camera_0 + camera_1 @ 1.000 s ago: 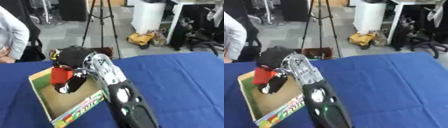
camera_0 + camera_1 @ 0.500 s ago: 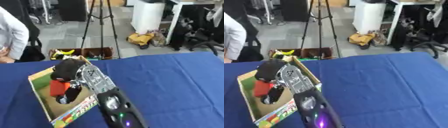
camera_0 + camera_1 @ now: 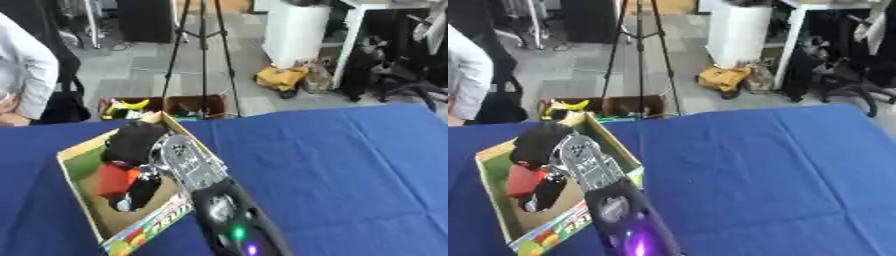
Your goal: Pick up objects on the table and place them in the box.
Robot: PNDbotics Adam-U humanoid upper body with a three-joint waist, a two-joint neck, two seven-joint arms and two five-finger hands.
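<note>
Right hand (image 3: 133,145) reaches down inside cardboard box (image 3: 80,150) at table's (image 3: 350,160) 9 o'clock, fingers curled around red object (image 3: 115,178). Left hand unseen.

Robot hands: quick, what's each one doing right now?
Right robot hand: inside the box, fingers curled around a red object.
Left robot hand: not in view.
</note>
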